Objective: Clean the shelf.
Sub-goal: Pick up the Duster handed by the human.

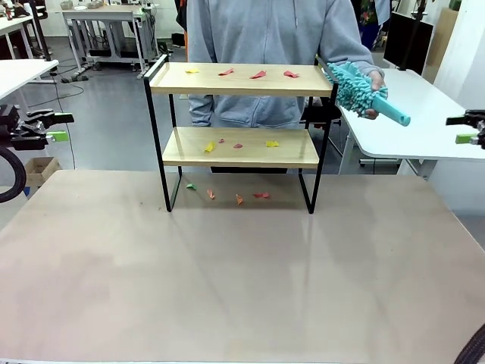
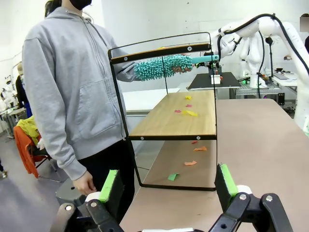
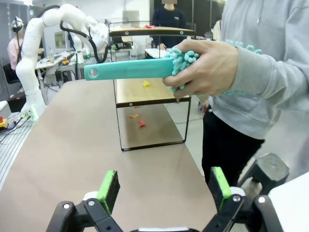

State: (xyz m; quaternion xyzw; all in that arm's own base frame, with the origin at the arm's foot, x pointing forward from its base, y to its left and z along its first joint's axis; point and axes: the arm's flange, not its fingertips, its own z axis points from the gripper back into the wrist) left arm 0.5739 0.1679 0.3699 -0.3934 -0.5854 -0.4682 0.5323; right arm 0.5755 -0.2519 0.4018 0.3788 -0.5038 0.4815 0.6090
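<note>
Empty, spread left end effector (image 2: 167,181) and right end effector (image 3: 164,182) face the black-framed wooden two-tier shelf (image 1: 220,85) littered with coloured paper scraps (image 1: 258,74): cleaning looks wholly undone.

A person's hand (image 3: 205,67) holds a teal duster (image 3: 130,70), handle out, above the spread-fingered right pincer (image 3: 164,186), with the shelf (image 3: 145,92) behind.

Pale wood shelf (image 1: 242,86) with black frame, teal duster (image 1: 355,87), red, yellow, green scraps (image 1: 258,74).
</note>
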